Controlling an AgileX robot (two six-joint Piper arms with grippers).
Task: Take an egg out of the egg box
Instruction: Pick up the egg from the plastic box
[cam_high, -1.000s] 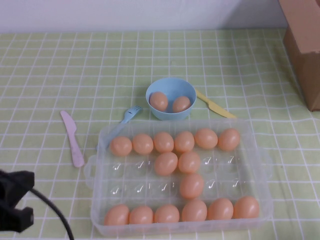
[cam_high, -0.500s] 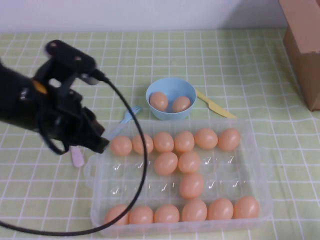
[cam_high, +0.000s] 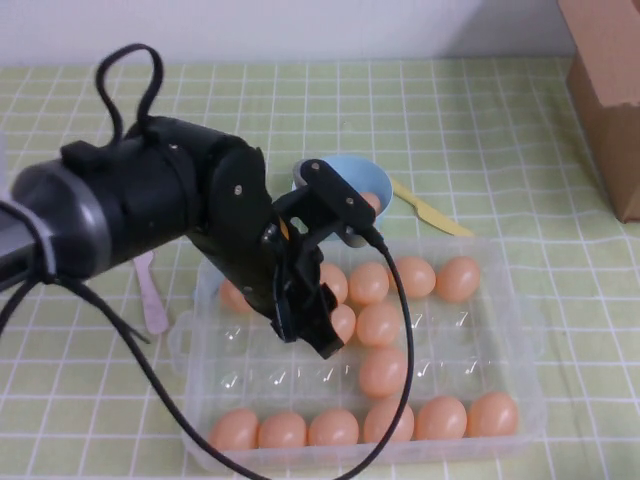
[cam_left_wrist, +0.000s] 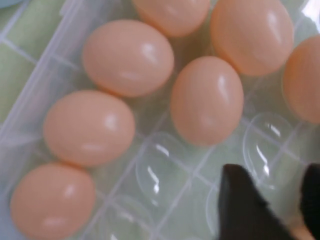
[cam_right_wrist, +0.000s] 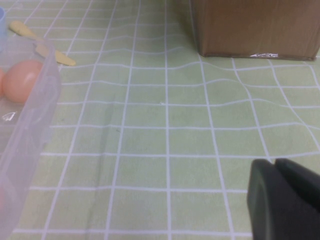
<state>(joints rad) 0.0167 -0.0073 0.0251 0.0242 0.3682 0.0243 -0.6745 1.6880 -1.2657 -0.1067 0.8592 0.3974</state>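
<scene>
The clear egg box (cam_high: 524, 318) lies in the middle of the table with several orange-tan eggs in its far row, near row and centre. My left gripper (cam_high: 322, 338) hangs over the box's left-centre cups, open and empty. In the left wrist view the gripper (cam_left_wrist: 275, 197) is over empty cups, with one egg (cam_left_wrist: 206, 100) just beyond its fingertips (cam_left_wrist: 239, 200). That egg (cam_high: 345, 322) shows half hidden by the arm in the high view. My right gripper (cam_right_wrist: 281, 200) is shut and empty, low over the tablecloth to the right of the box (cam_right_wrist: 25, 130).
A light-blue bowl (cam_high: 350, 172) with an egg (cam_high: 372, 202) stands behind the box, partly hidden by my arm. A pink knife (cam_high: 152, 300) lies to the left, a yellow knife (cam_high: 430, 212) to the right of the bowl. A cardboard box (cam_high: 605, 90) stands at far right.
My left arm has swung from the near left corner down and rightward, and now hangs over the egg box's left-centre cups. The eggs have not moved.
</scene>
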